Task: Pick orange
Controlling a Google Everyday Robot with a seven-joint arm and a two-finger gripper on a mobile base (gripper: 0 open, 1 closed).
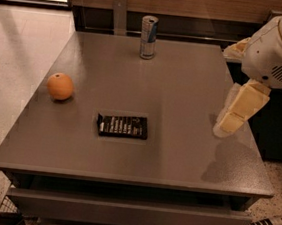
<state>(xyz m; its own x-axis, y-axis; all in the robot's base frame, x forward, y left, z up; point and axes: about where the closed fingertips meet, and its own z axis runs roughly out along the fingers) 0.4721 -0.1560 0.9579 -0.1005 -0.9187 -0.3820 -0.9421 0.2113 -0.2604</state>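
The orange (60, 86) is a small round fruit resting on the left side of the grey table (183, 89), close to the left edge. My gripper (227, 126) hangs at the end of the white arm (278, 48) over the table's right side, far to the right of the orange and apart from it. It holds nothing that I can see.
A silver and blue drink can (148, 37) stands upright at the back middle of the table. A flat black snack packet (122, 126) lies near the centre front. A dark counter lies to the right and pale floor to the left.
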